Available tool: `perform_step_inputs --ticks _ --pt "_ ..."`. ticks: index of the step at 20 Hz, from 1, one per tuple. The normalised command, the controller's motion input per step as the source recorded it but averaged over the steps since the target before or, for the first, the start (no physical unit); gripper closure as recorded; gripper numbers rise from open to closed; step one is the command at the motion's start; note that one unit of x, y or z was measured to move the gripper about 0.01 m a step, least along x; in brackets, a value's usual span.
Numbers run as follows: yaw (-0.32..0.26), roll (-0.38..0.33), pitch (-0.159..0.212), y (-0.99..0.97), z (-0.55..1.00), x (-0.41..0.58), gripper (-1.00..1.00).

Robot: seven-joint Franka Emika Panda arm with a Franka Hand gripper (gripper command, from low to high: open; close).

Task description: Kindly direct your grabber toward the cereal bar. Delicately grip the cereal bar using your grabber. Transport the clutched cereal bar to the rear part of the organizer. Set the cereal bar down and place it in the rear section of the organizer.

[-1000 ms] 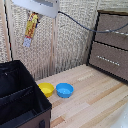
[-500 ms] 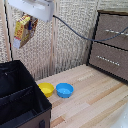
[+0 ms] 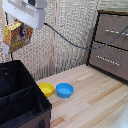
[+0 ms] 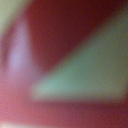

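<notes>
— One relation is deciding our next move: we are holding the bar point(image 3: 16, 36) high, and the organizer point(image 3: 20, 97) is sitting well below it, slightly toward the exterior view's right.

— How is the bar hanging from the claw point(image 3: 21, 24)?

— It is hanging straight under the claw, long axis roughly upright and a little tilted. The fingers are mostly hidden, but we are judging them pinched on the bar's upper edge, since nothing else is carrying it.

— Is the wrist view helping?

— No; it is showing only red and pale blur, likely the bar pressed close to the lens.

— So what is the move calling for?

— We are thinking a descent into the rear section, the one nearer the wicker wall point(image 3: 70, 30), away from the bowls point(image 3: 56, 90) on the worktop point(image 3: 95, 100).
</notes>
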Motion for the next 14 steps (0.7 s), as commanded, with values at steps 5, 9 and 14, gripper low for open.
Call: perform_step_inputs --ticks 5,9,14 --pt "-0.13 0.0 0.144 0.54 -0.04 -0.125 1.0" --pt "-0.132 0.0 0.137 0.54 -0.02 -0.112 1.0" --pt "-0.139 0.006 0.118 0.58 0.0 -0.021 1.0"
